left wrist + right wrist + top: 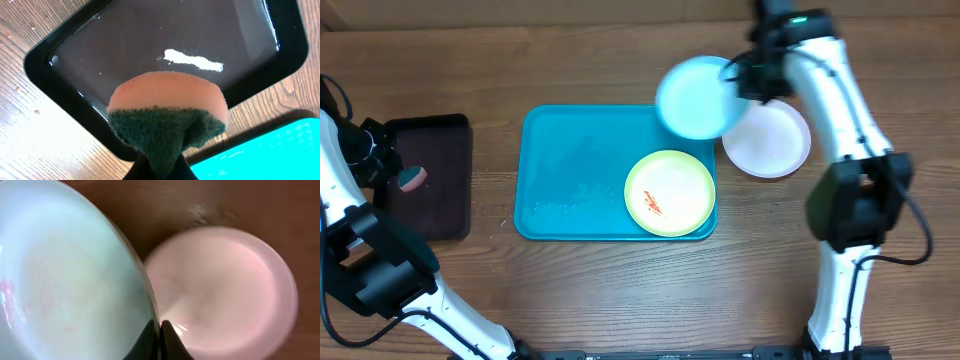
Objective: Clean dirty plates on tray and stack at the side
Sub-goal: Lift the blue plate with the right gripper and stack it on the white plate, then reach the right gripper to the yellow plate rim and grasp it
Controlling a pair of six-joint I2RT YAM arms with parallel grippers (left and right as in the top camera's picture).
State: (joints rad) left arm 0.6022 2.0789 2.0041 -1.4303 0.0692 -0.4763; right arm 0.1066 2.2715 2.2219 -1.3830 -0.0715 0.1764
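The light blue plate is hanging up off the surface, and the right fingers are pinching its rim, closed tight on the edge with barely a sliver between them. From overhead the plate is covering the far right corner of the turquoise tray and overlapping the edge of the white plate; whether the two plates are touching, I cannot tell. The white plate is lying flat on the wooden surface, just beside the tray's right side and outside it. In the right wrist view it is showing blurred beneath the blue plate's rim. On the tray, the yellow-green rimmed plate is sitting in the near right corner, wearing an orange smear left of its centre. The rest of the tray floor is showing wet speckles. Over on the left, well apart from the plates, the smaller black tray is sitting on the surface with a glossy, wet-looking floor. The left fingers are gripping a sponge, green scouring side nearest the camera and pink foam beyond it. The sponge is hovering over the black tray.
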